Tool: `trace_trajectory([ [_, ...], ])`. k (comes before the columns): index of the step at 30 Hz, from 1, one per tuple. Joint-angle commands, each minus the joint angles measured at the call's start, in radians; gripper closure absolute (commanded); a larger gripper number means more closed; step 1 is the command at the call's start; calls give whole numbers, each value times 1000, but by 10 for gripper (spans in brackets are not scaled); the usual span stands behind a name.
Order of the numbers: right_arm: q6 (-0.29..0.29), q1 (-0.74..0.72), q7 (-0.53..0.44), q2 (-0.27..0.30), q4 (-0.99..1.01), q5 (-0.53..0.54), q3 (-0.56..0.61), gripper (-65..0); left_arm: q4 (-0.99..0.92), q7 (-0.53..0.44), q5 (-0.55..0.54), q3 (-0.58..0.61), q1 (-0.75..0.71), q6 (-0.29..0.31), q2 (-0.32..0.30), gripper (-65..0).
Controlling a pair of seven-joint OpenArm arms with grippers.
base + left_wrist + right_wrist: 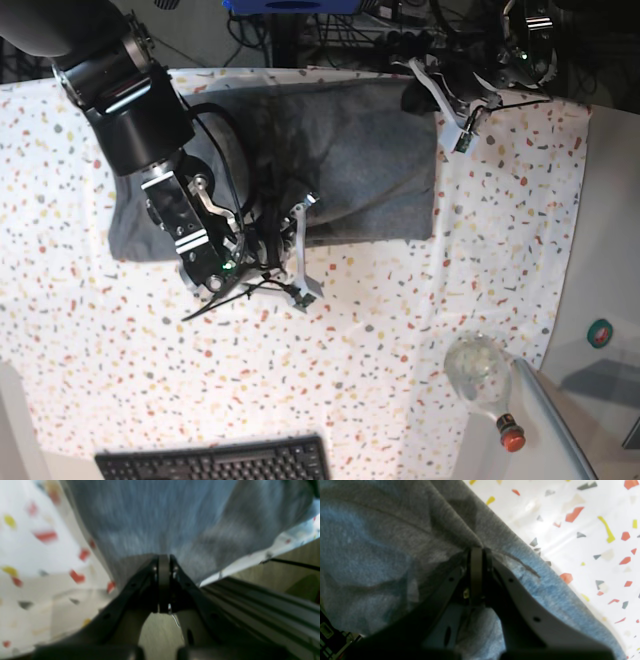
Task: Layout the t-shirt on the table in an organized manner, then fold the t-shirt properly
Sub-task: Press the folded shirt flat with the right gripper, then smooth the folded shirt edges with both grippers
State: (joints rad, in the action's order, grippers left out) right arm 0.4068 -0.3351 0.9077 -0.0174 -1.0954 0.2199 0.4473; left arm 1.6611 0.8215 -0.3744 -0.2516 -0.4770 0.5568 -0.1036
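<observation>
Both pincers are clamping the t-shirt [330, 150]. Left gripper [163, 562] and right gripper [477, 552] are pinching its edges over the table [400, 340].

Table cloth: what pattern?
White table cloth with red, yellow, orange and grey flecks; clearest in the right wrist view.

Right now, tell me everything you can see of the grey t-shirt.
The heather-grey, soft knit cotton t-shirt lies spread and wrinkled across the far part of the white terrazzo-speckled table, roughly rectangular, one edge straight along its right. Both wrist views show closed fingers pinching its fabric: the left gripper near the table edge, the right gripper at a creased fold.
</observation>
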Motion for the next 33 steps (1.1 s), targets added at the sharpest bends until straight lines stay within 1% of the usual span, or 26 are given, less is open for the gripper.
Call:
trace_trajectory([
  [1, -3, -31, -14, -6, -22, 3, 0, -39, 20, -6, -13, -2, -7, 7, -6, 0],
  [3, -4, -32, -14, -2, -56, 3, -5, -134, 21, -6, -15, -2, -7, 7, -6, 0],
  [6, -4, -17, -3, 4, -162, 3, -6, -246, 27, -6, -15, -5, -10, 7, -9, 0],
  [8, -4, 18, 15, 18, -268, 3, -8, -296, 70, -6, -16, -5, -16, 7, -28, 0],
  [9, -4, 40, 24, 23, -326, 3, -3, -300, 101, -8, -16, -10, -29, 7, -37, 0],
  [11, -4, 100, 46, 27, -447, 2, 0, -291, 169, -6, -16, -50, -39, 7, -44, 0],
  [13, -4, 161, 66, 37, -547, 2, 5, -273, 195, -6, -16, -93, -30, 7, -48, 0],
  [15, -3, 218, 80, 43, -605, 2, 58, -228, 192, -4, -16, -124, 34, 7, -49, 0],
  [18, -3, 255, 72, 83, -593, 2, 172, -110, 130, 3, -13, -127, 130, 7, -51, 0],
  [20, -3, 258, 70, 86, -539, 2, 233, 0, 84, 66, -11, -125, 215, 7, -60, 0],
  [22, -4, 264, 69, 84, -501, 3, 239, 0, 34, 135, -13, -127, 297, 7, -61, 0],
  [23, -4, 275, 58, 84, -495, 3, 242, 0, 4, 154, -13, -125, 335, 7, -61, 0],
  [26, -4, 294, 29, 83, -492, 3, 247, 0, -98, 160, -8, -114, 423, 7, -60, 0],
  [27, -4, 296, 23, 78, -489, 3, 249, 0, -129, 160, -7, -99, 444, 7, -60, 0],
  [28, -4, 298, 23, 61, -484, 3, 249, 0, -158, 160, -7, -79, 464, 7, -61, 0],
  [31, -4, 293, 12, 46, -435, 3, 249, 0, -227, 158, -7, -25, 504, 7, -61, 0],
  [33, -4, 291, -25, 35, -411, 3, 249, 0, -256, 158, -7, 15, 512, 6, -61, 0],
])
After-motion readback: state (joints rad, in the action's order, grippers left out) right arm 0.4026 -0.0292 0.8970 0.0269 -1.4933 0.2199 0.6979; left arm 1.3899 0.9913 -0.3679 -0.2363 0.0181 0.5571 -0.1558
